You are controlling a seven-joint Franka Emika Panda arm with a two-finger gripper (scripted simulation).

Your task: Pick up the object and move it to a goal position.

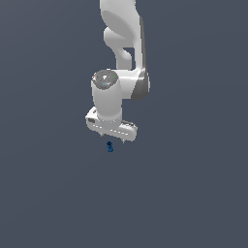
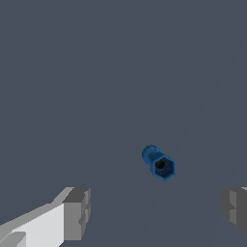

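Observation:
The object is a tiny dark-blue lumpy item, slightly taller than wide, on the grey surface. In the wrist view the object shows a hexagonal end with a dark hole. My white gripper hangs just above it, pointing down, far larger than the object. It is open and empty. In the wrist view the gripper has its two grey fingertips spread wide apart, and the object lies beyond the gap between them, about midway between the two fingertips. No goal marker shows.
The plain dark grey surface fills both views. The white arm rises from the gripper to the top of the exterior view. Nothing else stands in view.

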